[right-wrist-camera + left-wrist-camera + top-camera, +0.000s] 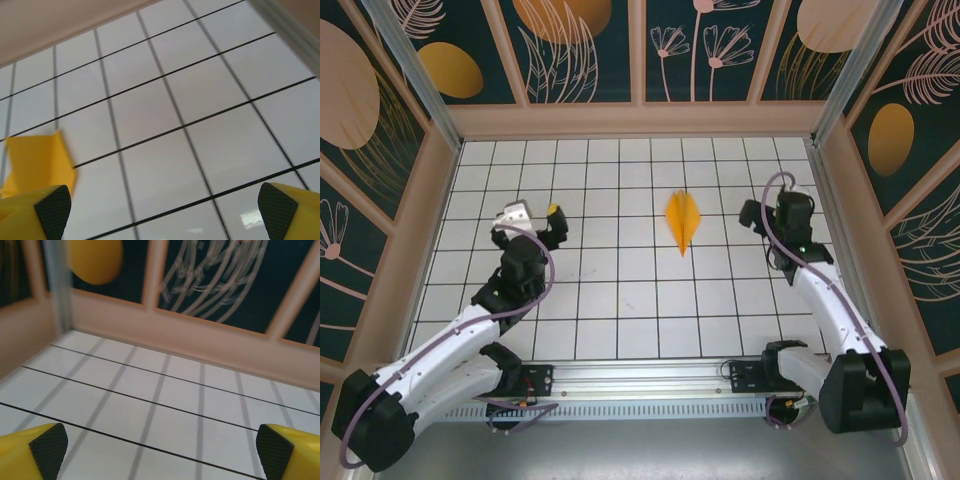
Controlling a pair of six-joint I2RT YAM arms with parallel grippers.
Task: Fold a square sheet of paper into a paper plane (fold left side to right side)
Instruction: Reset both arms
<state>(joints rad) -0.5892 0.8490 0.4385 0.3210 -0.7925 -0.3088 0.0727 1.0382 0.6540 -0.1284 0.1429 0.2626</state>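
Note:
The paper plane (682, 220) lies on the white grid table as a narrow orange dart with a centre ridge, its tip pointing toward the near edge. The right wrist view catches its edge (39, 162) at the lower left, beside the left fingertip. My right gripper (767, 215) hangs to the right of the plane, apart from it, and its jaws (160, 212) stand wide open over bare tiles. My left gripper (532, 218) is well to the left of the plane, also open (160, 450), with nothing between its fingers.
Wooden walls (635, 120) with dark leaf-patterned panels close in the table on the far, left and right sides. A metal rail (640, 375) with both arm bases runs along the near edge. White tiles (620, 290) spread between the arms.

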